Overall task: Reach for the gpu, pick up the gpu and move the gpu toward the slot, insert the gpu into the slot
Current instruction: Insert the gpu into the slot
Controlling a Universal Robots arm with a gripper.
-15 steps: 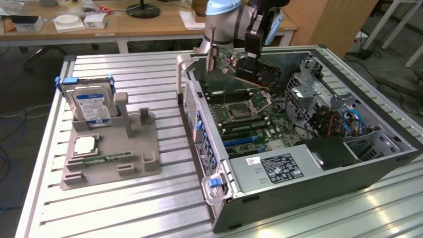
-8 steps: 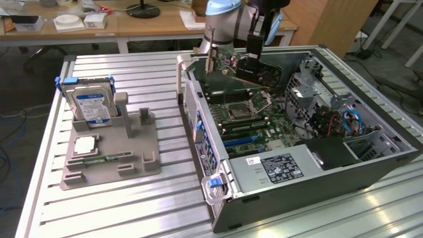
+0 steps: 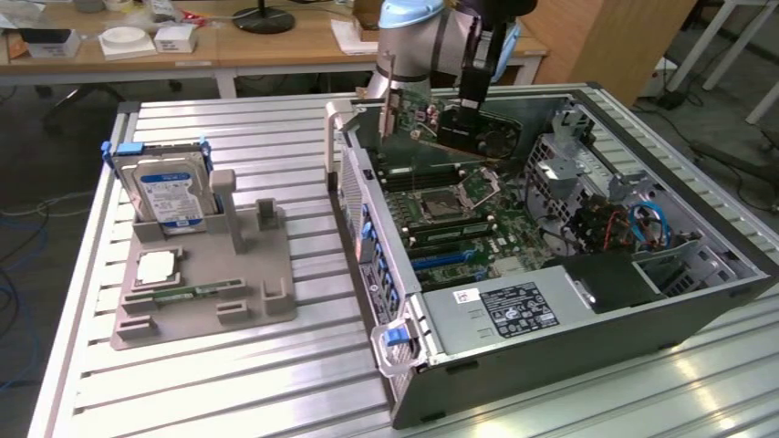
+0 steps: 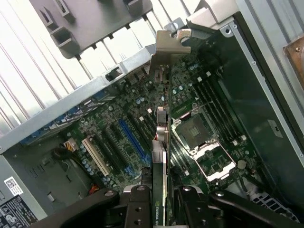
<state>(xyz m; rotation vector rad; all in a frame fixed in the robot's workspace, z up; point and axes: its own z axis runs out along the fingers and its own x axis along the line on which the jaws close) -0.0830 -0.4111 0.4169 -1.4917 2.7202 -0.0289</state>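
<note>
up close the wrist view shows the gripper [image 4: 160, 202] clamped on the gpu [image 4: 161, 142], edge-on above the motherboard [image 4: 116, 135].

thin dark gpu card [image 4: 161, 166]: blackish-green, silvery bracket
boxy metal hard drive [image 3: 171, 193]: silver, blue label
moulded plastic parts stand [image 3: 262, 315]: plain grey
ribbed metal table [image 3: 244, 383]: pale stripes

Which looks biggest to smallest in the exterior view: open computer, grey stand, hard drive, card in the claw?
1. Open computer
2. Grey stand
3. Hard drive and card: similar, card partly hidden by the claw, so unranked.
</note>
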